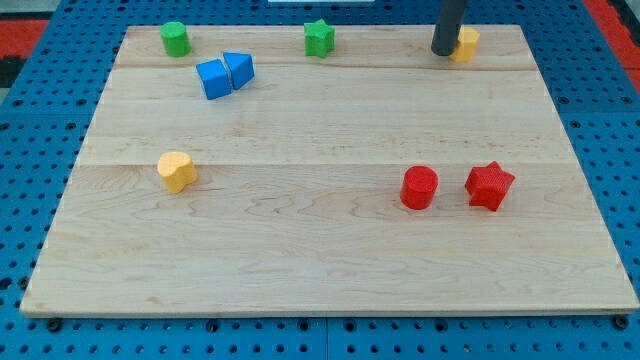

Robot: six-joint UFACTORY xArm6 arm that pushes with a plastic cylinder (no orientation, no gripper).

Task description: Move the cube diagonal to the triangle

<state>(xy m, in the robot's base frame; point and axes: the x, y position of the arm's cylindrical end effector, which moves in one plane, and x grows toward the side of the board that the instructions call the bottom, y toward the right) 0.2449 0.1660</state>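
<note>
My tip (442, 52), bare rod w/ nothing held, touches yellow block (465, 43) at top right. Blue cube (214, 78) touches blue triangle (239, 69), top left. Judgement: approach cube slowly, nudge corner-wise.

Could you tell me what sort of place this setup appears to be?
Probably a robotics lab bench: a wooden board sits on blue perforated matting, small coloured blocks like the blue cube are scattered about, and my tip touches a yellow block.
</note>
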